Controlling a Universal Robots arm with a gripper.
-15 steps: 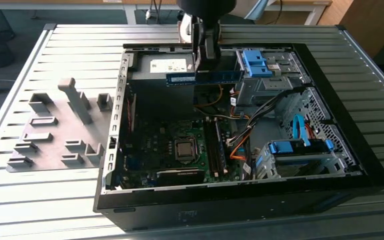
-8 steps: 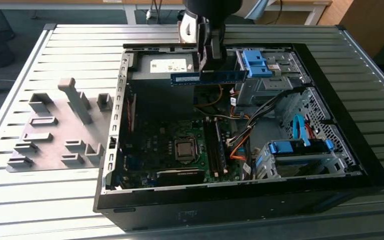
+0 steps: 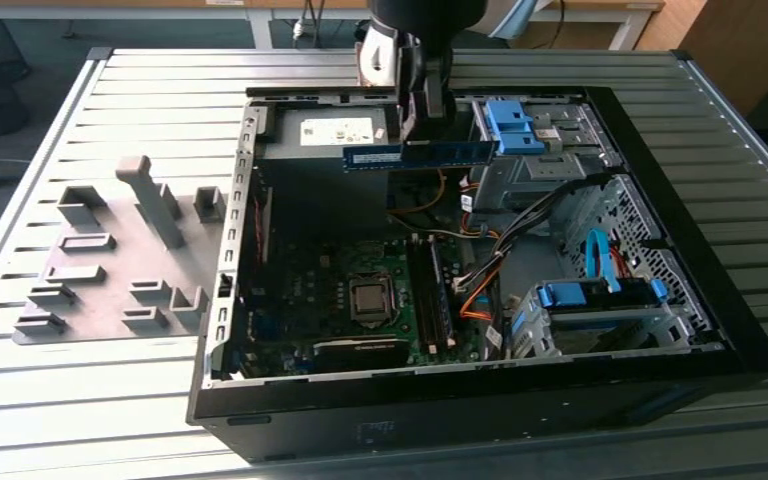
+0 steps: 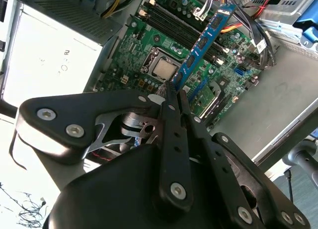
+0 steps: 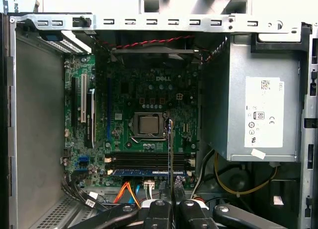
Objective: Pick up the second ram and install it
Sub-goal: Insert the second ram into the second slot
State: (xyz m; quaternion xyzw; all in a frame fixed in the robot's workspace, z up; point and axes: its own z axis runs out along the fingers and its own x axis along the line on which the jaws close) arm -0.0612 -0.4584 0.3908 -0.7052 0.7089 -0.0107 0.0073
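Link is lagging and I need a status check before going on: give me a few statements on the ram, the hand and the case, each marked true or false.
1. The hand grips the second ram. True.
2. The held ram is already seated in a motherboard slot. False: it hangs in the air above the open computer case, in the exterior view.
3. One ram stick already sits in a slot, in the first wrist view. True.
4. The case side panel is closed. False: it is off, the motherboard exposed.
5. The grey fixture blocks hold a ram stick. False: none there.
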